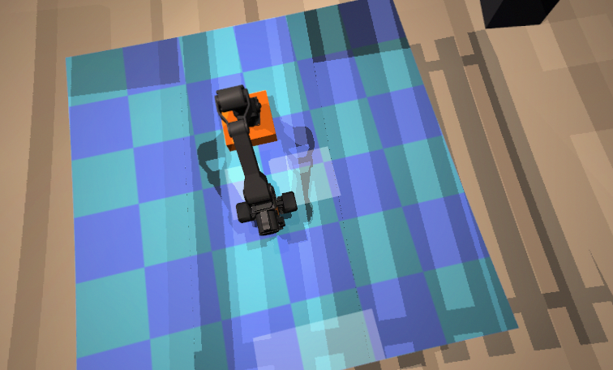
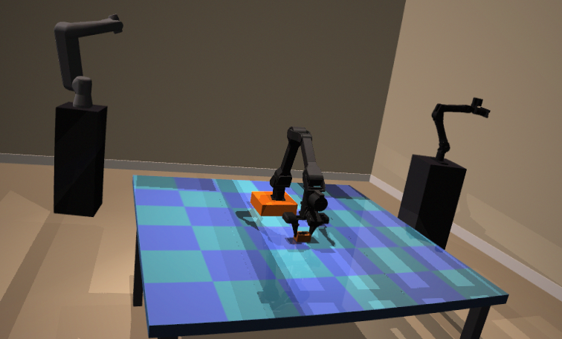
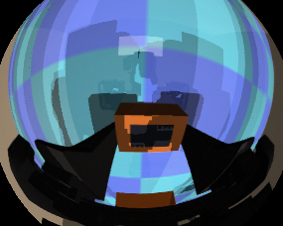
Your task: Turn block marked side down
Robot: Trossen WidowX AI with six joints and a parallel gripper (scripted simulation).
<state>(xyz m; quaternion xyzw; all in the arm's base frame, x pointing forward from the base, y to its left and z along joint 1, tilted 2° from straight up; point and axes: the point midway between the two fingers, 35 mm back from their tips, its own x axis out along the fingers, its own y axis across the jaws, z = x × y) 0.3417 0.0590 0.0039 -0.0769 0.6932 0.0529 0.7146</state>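
A small orange block [image 2: 302, 237] [image 3: 151, 132] sits on the blue and teal checkered table [image 1: 116, 238] [image 2: 190, 273] [image 3: 89, 61], near its middle. In the wrist view its upward face has a dark panel inside an orange rim. My gripper [image 1: 267, 225] [image 2: 302, 233] [image 3: 149, 125] points straight down and is shut on the block, with one black finger on each side of it. The block is at table level. In the overhead view the gripper hides the block.
The arm stands on an orange base [image 1: 263, 131] [image 2: 270, 204] just behind the block. Two black pedestals [image 2: 79, 160] [image 2: 430, 193] with camera arms stand on the floor, left and right of the table. The table edges are far from the gripper.
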